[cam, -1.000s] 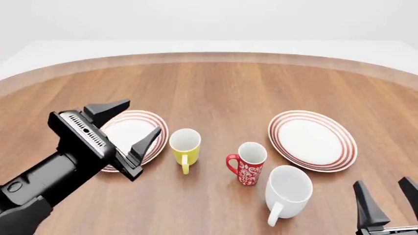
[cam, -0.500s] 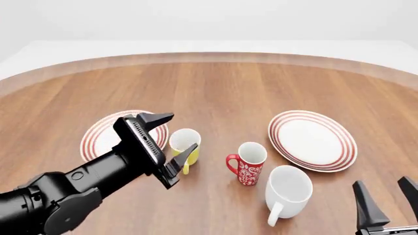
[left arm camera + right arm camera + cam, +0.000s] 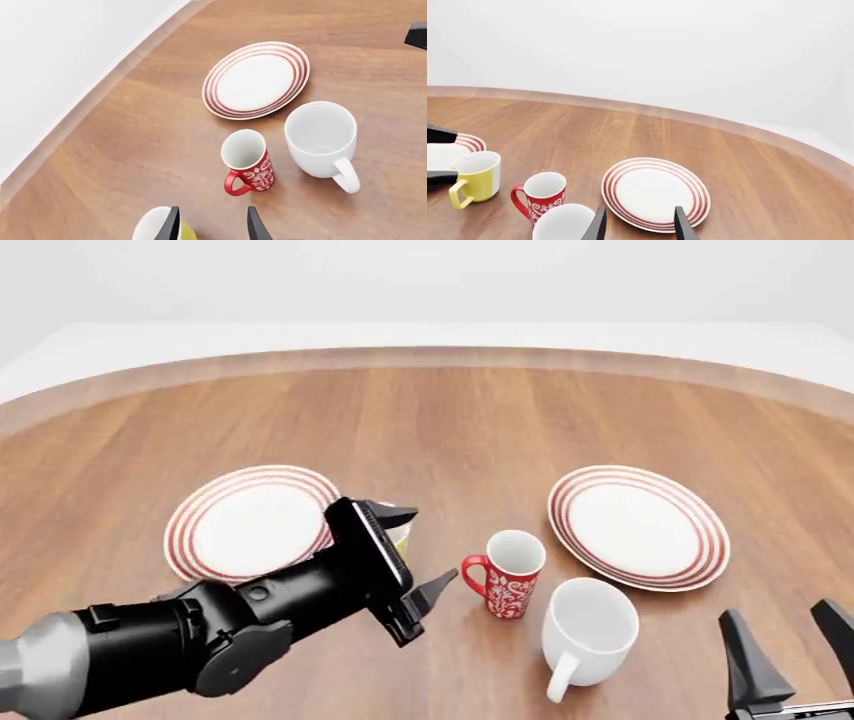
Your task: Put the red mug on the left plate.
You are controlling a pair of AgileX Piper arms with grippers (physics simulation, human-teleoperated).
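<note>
The red mug with white swirls stands upright on the table between the two plates, its handle toward the left. It also shows in the left wrist view and the right wrist view. The left plate, white with red rings, lies bare to its left. My left gripper is open and empty, just left of the red mug and apart from it; it covers most of the yellow mug. My right gripper is open and empty, low at the front right.
A larger white mug stands right in front of the red mug, nearly touching it. The second ringed plate lies to the right. The yellow mug stands between the left plate and the red mug.
My left arm has swung right, from above the left plate, past the yellow mug, to beside the red mug. The mugs, the plates and the right gripper have not moved.
</note>
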